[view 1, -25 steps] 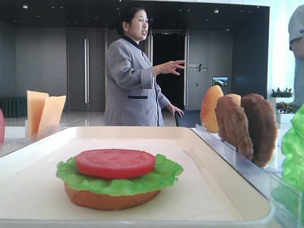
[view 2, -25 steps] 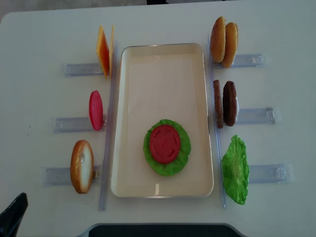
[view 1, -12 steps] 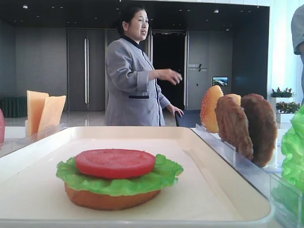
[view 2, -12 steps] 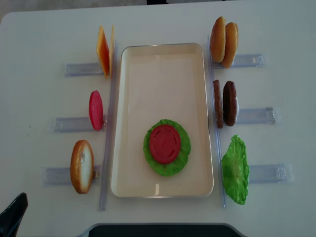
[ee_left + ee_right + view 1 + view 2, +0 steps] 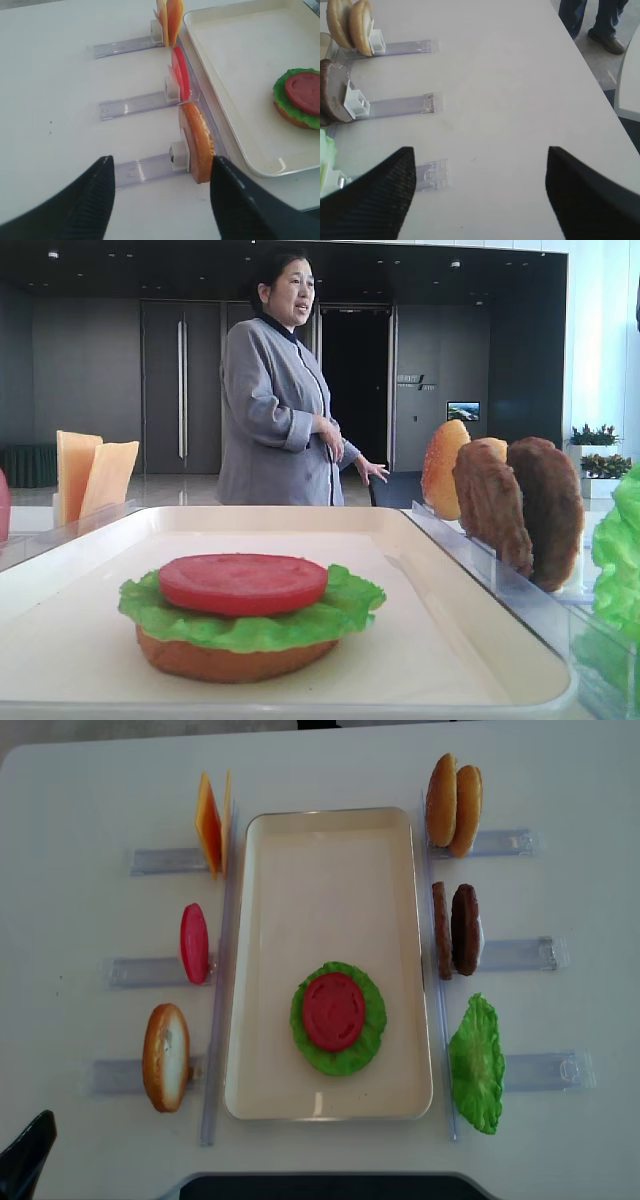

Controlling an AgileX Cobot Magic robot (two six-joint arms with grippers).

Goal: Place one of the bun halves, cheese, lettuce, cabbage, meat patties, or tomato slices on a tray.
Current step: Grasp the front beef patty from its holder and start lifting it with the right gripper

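Note:
On the cream tray (image 5: pixel 330 850) lies a stack: a flat bun base (image 5: pixel 230 660), lettuce (image 5: pixel 372 1020) and a tomato slice (image 5: pixel 333 1011) on top. In holders left of the tray stand cheese (image 5: pixel 210 823), another tomato slice (image 5: pixel 194 942) and a flat bun half (image 5: pixel 166 1057). To its right stand two bun halves (image 5: pixel 453 805), meat patties (image 5: pixel 455 930) and a lettuce leaf (image 5: pixel 477 1065). My left gripper (image 5: pixel 162 200) is open over the table, just short of the left bun half (image 5: pixel 197 142). My right gripper (image 5: pixel 480 195) is open above bare table, right of the holders.
Clear acrylic holders (image 5: pixel 520 955) stick out on both sides of the tray. A woman in grey (image 5: pixel 280 410) stands behind the table. Someone's legs (image 5: pixel 600 20) are past the table's right edge. A dark edge (image 5: pixel 320 1187) borders the near side.
The woman has lowered her outstretched arm. Nothing on the table and neither gripper has moved.

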